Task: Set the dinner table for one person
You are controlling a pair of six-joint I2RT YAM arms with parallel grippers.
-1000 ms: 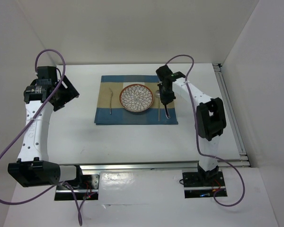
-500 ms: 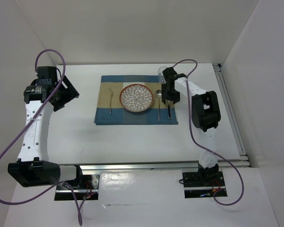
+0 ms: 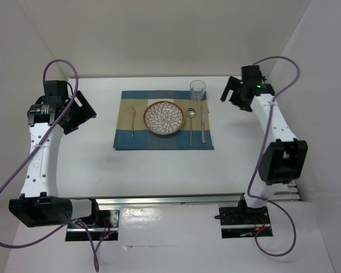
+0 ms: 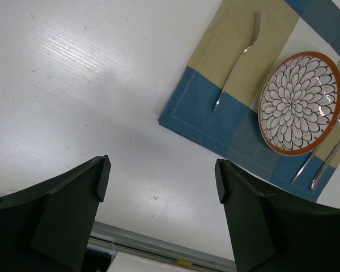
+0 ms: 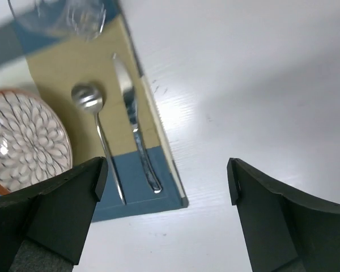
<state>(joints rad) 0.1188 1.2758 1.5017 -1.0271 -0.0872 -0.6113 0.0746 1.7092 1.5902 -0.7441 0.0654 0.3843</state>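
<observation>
The right claw [image 3: 234,95] has let go of the knife [image 3: 203,126] and drawn back; it hangs spread and empty, with knife, spoon [image 3: 191,120], plate [image 3: 164,118] and glass [image 3: 198,90] to its left on the placemat [image 3: 163,142]. The left claw [image 3: 79,114] is spread too, fork [image 3: 134,122] to its right. The bench [image 3: 159,168] lies beneath both; the setting looks complete

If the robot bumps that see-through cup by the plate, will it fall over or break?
The glass stands upright and looks taller than wide, so a push near its rim would probably tip it. It looks clear and smooth, so likely slippery and breakable. It seems empty, so probably light.
</observation>
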